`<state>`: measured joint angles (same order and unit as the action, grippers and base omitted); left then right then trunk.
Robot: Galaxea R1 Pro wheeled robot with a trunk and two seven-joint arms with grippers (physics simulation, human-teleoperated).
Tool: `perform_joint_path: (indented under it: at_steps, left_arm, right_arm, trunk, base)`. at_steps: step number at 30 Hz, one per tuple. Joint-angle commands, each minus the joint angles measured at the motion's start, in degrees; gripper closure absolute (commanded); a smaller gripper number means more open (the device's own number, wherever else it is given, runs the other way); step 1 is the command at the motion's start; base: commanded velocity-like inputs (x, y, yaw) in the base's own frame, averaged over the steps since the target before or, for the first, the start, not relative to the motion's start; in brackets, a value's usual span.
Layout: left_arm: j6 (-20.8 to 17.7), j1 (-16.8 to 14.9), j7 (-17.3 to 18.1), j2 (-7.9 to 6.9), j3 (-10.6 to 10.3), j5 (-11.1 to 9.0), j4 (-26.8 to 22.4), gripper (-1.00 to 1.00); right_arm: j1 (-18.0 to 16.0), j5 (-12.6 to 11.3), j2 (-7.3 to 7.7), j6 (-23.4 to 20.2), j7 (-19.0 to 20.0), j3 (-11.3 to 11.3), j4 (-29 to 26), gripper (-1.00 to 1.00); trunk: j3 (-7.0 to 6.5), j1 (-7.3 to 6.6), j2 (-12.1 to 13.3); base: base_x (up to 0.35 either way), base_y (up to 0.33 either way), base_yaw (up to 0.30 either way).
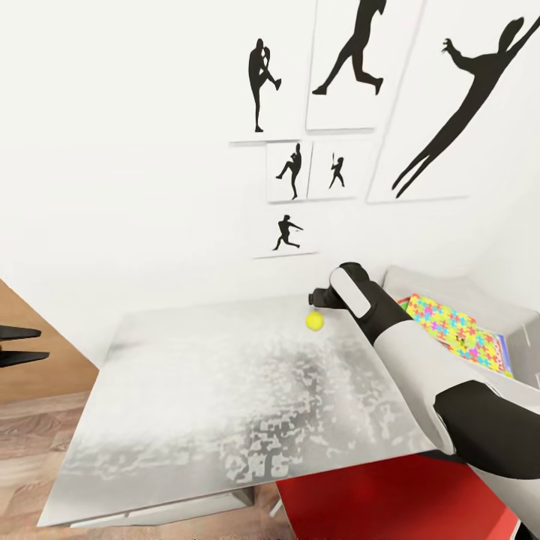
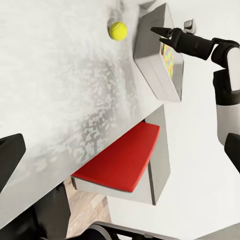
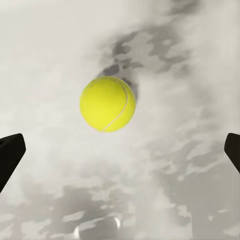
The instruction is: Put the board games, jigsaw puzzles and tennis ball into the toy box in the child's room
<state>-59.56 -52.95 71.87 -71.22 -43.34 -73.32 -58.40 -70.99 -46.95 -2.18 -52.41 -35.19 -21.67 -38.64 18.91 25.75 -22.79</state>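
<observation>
The yellow-green tennis ball lies on the pale grey table near its far right edge. My right gripper hovers just above and behind the ball, open. In the right wrist view the tennis ball sits ahead between the two wide-apart fingers, untouched. To the right stands the light-grey toy box with a colourful jigsaw puzzle lying inside. The left wrist view shows the tennis ball, the toy box and my right gripper over them. My left gripper is open at the far left, off the table.
A white wall with black athlete silhouettes rises right behind the table. A red flat surface sits lower, under the table's near right corner. Wooden floor shows to the left.
</observation>
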Motion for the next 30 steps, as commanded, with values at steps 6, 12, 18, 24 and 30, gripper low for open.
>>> perform_joint_path:
  at_steps: [6,12,18,24,30]
  left_arm:
    - [-0.4,-0.3,0.2,-0.06,-0.4,-0.2,0.0,-1.0]
    - [-0.4,-0.3,0.2,-0.16,-0.4,-0.2,0.0,-1.0]
    - [-0.4,-0.3,0.4,-0.29,-0.1,-0.3,0.0,-1.0]
    - [-0.4,-0.5,2.8,-3.08,4.1,-0.8,-2.2,-1.0]
    - [-0.4,-0.6,3.8,-5.09,7.7,-0.9,-5.8,-1.0]
  right_arm:
    - [-0.2,-0.6,0.0,-0.1,-0.6,-0.2,0.0,-1.0]
    - [-0.3,-0.6,-0.01,-0.1,-0.6,-0.2,0.0,-1.0]
    - [-0.3,-0.6,-0.01,-0.1,-0.6,-0.2,0.0,-1.0]
    - [-0.3,-0.6,-0.17,-0.1,-0.6,-0.2,0.0,-1.0]
    - [-0.3,-0.6,-0.12,-0.1,-0.6,-0.3,0.0,-1.0]
  trunk:
    - [0.68,0.03,-0.1]
    - [1.24,0.03,-0.1]
    - [1.8,0.03,-0.1]
    - [2.37,0.03,-0.1]
    - [2.93,0.03,-0.1]
  base:
    - [0.0,0.0,0.0]
    - [0.0,0.0,0.0]
    - [0.0,0.0,0.0]
    - [0.0,0.0,0.0]
    - [0.0,0.0,0.0]
